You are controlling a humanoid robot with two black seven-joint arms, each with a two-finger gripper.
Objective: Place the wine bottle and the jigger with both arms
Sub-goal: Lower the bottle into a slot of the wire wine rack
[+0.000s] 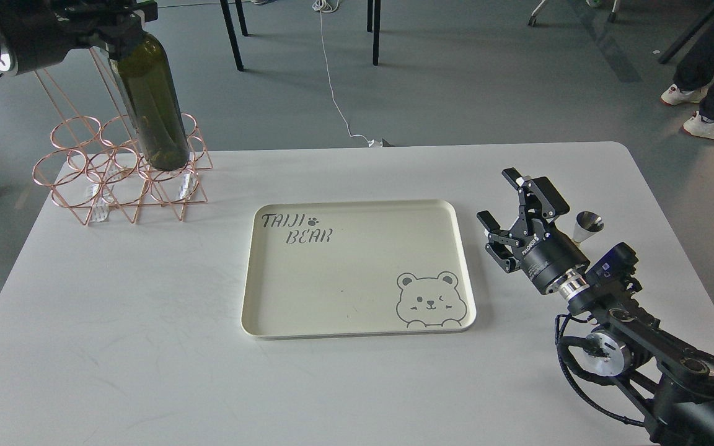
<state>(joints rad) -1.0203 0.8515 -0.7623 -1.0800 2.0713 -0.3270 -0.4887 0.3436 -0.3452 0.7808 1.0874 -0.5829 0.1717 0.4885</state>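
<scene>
So neither thing is placed yet, going by this shot. The cream tray (357, 269) with the bear drawing sits in the middle of the white tabletop (146, 347) with nothing on it, and that looks like the likely drop spot for the jigger, though that's a guess.

The wine bottle (151, 102) is way up at 10 o'clock, tilted, with its base just over or resting in the copper wire rack (118, 170); can't tell which. The left claw (123, 28) is clamped around the neck end at the top of the frame, so that half of the job seems underway: bottle gripped, not delivered.

The jigger (587, 226) stands upright on the tabletop out at 3 o'clock, right of the tray and just behind the right claw (502, 214). That claw has its fingers spread wide and is holding nothing, and it's pointed toward 11 o'clock rather than at the jigger.

Rough score: 0 of 2 items placed, 1 in hand. Left to do: lower the bottle into the copper wire rack, then grab the jigger and place it too.
</scene>
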